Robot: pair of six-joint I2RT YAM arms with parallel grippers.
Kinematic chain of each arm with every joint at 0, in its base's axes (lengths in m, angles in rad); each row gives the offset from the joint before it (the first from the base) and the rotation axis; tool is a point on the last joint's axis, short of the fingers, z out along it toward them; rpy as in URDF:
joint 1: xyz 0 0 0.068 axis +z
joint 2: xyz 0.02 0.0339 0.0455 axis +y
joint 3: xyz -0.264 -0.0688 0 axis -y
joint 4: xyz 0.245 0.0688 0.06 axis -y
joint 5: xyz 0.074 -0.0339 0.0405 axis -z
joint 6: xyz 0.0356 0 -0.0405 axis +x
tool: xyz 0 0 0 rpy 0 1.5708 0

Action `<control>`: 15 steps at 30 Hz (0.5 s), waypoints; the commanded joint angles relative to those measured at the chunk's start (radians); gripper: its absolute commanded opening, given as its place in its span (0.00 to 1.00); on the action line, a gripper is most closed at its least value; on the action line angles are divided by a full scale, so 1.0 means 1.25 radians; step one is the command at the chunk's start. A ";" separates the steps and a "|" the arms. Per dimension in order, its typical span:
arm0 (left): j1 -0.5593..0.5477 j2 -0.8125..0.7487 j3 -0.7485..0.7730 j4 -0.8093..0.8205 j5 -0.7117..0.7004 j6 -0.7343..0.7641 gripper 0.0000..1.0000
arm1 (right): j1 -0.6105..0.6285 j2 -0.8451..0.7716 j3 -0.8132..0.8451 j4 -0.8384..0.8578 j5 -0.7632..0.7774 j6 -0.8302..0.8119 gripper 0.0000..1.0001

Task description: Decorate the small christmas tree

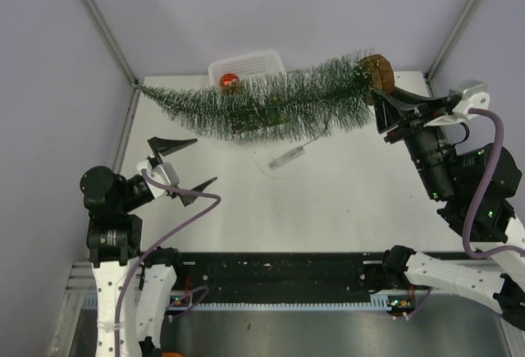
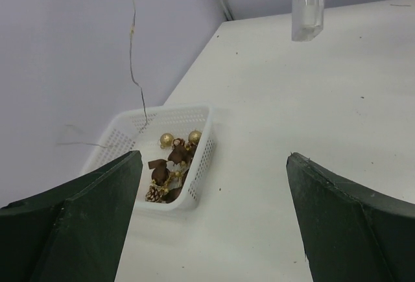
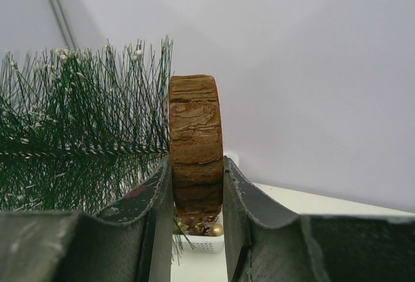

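My right tool (image 1: 381, 98) is clenched on the small christmas tree (image 1: 271, 102): its two fingers press the flat faces of the round wooden base (image 3: 196, 139), which stands on edge between them in the right wrist view. The tree lies sideways, with the base at the far right and the tip reaching toward the far left corner. Its frosted green bristles (image 3: 78, 139) spread out to the left of the base.

My left tool (image 1: 207, 160) is spread as wide as it goes and grasps nothing. It hangs over the near left part of the tabletop (image 1: 344, 201), touching nothing.

A white basket (image 1: 254, 63) sits at the far edge, partly behind the tree. From the left wrist I see gold baubles (image 2: 167, 139) and brown pieces inside it. A red bauble (image 1: 230, 82) shows at the bristles by the basket; I cannot tell whether it hangs on the tree. A small clear plastic case (image 1: 287, 157) hangs in the air from the tree by a thin wire. Pale grey walls close the space in.
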 commanded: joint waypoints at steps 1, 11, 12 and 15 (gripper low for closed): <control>0.000 0.019 -0.032 0.194 -0.064 -0.097 0.99 | 0.011 -0.012 0.047 0.013 -0.037 0.056 0.00; -0.002 -0.018 -0.063 0.240 -0.082 -0.111 0.99 | 0.011 -0.022 0.052 -0.014 -0.057 0.083 0.00; -0.002 -0.016 -0.060 0.244 -0.075 -0.110 0.99 | 0.012 -0.023 0.052 -0.014 -0.060 0.088 0.00; 0.000 -0.004 -0.056 0.255 -0.067 -0.102 0.98 | 0.011 -0.025 0.052 -0.017 -0.068 0.094 0.00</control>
